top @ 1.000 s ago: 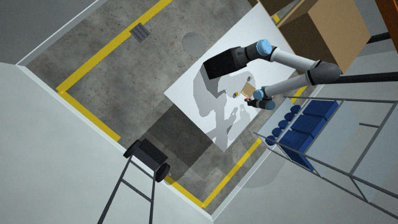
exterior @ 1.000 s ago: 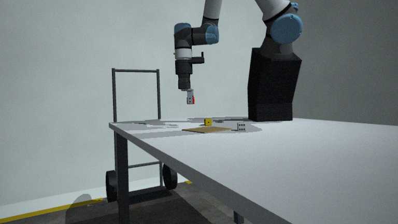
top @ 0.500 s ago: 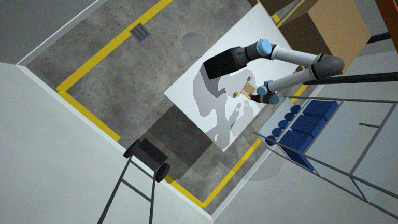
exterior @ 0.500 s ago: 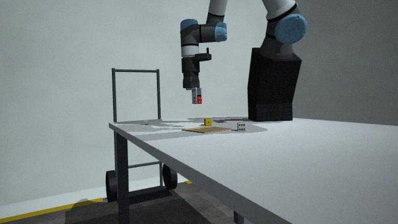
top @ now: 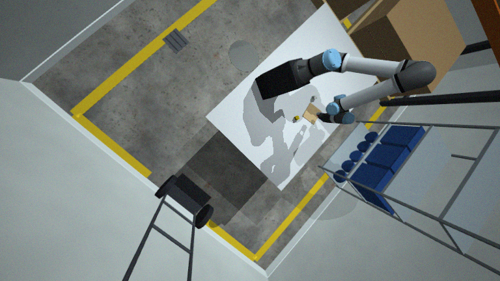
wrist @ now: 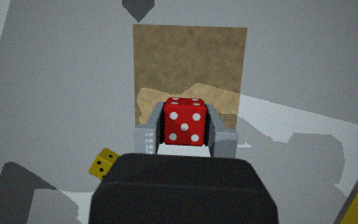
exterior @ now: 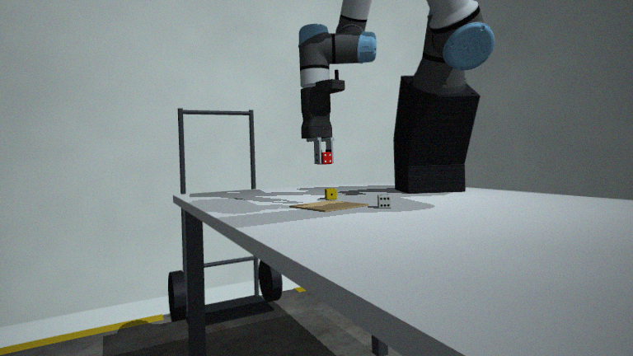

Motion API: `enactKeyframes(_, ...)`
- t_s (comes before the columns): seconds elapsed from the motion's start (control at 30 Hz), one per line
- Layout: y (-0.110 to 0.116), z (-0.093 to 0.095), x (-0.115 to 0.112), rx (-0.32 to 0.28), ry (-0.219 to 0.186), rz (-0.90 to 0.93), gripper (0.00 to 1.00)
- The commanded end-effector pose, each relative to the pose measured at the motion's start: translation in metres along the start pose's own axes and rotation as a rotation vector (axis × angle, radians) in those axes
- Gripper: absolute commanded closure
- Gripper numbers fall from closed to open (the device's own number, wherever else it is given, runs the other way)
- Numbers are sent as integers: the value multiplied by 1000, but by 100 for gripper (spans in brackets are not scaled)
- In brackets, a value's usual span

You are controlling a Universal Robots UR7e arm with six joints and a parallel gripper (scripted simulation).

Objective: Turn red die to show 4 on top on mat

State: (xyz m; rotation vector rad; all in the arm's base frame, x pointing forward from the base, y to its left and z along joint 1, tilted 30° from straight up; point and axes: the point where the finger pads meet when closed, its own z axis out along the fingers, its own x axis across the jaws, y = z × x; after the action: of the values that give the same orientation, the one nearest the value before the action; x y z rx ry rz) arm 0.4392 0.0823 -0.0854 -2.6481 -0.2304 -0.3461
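My gripper (exterior: 324, 158) (wrist: 184, 115) is shut on the red die (exterior: 327, 158) (wrist: 185, 127) and holds it in the air above the table. The die's 5 faces up towards the palm. Its 4 faces sideways, towards the exterior camera. In the top view the arm hides the die. The tan mat (top: 310, 111) (exterior: 326, 206) (wrist: 191, 56) lies flat on the table. The yellow die (top: 296, 118) (exterior: 330, 194) (wrist: 103, 162) lies beside the mat, a 1 on one side, partly hidden in the wrist view. The white die (top: 313, 98) (exterior: 384, 201) shows a 6 on one side.
The white table (top: 324, 27) (exterior: 419, 245) carries the mat and both loose dice, and its edge (exterior: 279, 259) runs along the near side in the exterior view. The black robot base (exterior: 436, 142) stands on the table behind the dice. A shelf rack and a hand truck stand off the table.
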Motion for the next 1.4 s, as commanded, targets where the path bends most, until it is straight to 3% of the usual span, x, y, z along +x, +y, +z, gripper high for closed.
enactKeyframes(0.0,-9,-1,1,-6,2,71,43)
enactKeyframes(0.9,-13,0,2,-6,2,104,43)
enactKeyframes(1.37,-13,29,2,-7,1,105,43)
